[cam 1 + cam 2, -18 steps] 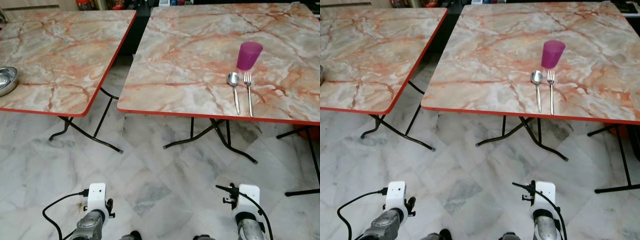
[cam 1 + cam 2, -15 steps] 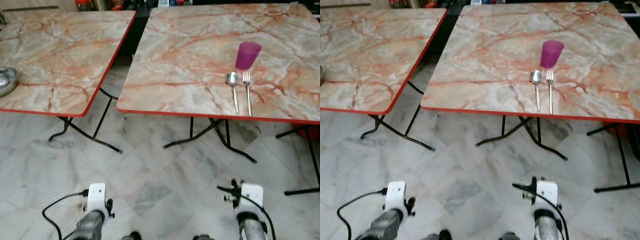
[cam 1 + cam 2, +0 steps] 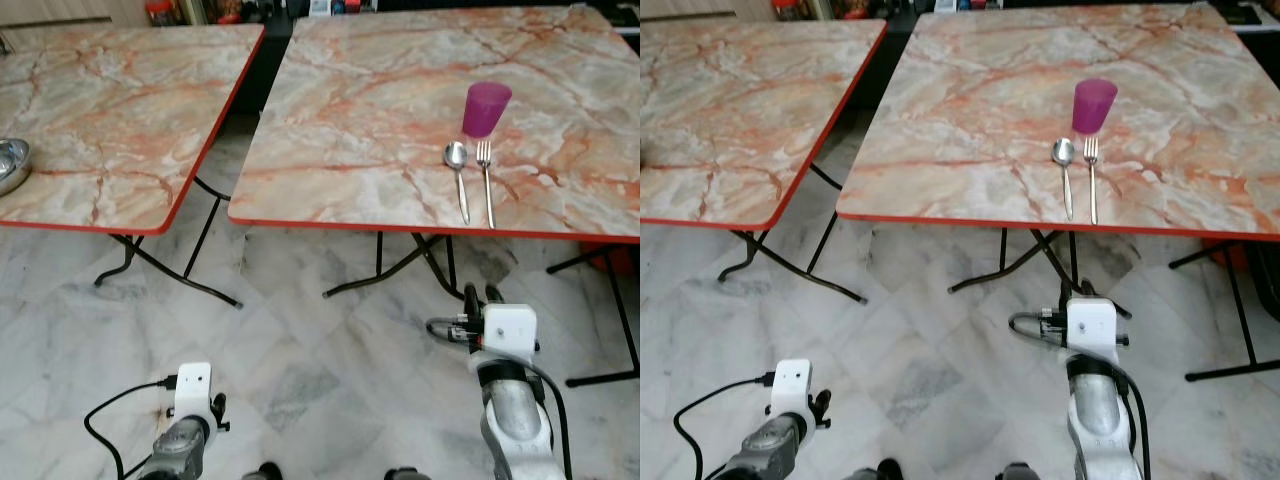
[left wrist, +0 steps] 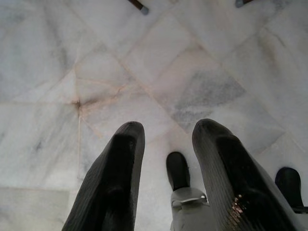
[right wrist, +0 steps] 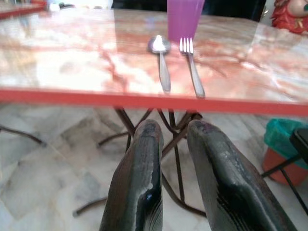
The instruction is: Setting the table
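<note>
Two marble-patterned counters with red edges stand side by side on a pale tiled floor [image 3: 300, 380]. The right counter [image 3: 380, 110] carries a purple cup [image 3: 486, 109], with a fork [image 3: 486, 180] and a spoon [image 3: 458, 175] lying parallel just in front of it. A steel bowl [image 3: 10, 165] sits on the left counter [image 3: 110, 110]. The right gripper [image 5: 175, 132] is raised below the counter's edge, fingers slightly apart and empty. The left gripper [image 4: 166, 139] hangs low, fingers parted and empty.

bright, even daylight; the glossy orange-veined marble table top [image 5: 72, 57] shows pale glare, soft shadows lie on the white marble floor [image 3: 300, 350], right wrist view slightly blurred.
</note>
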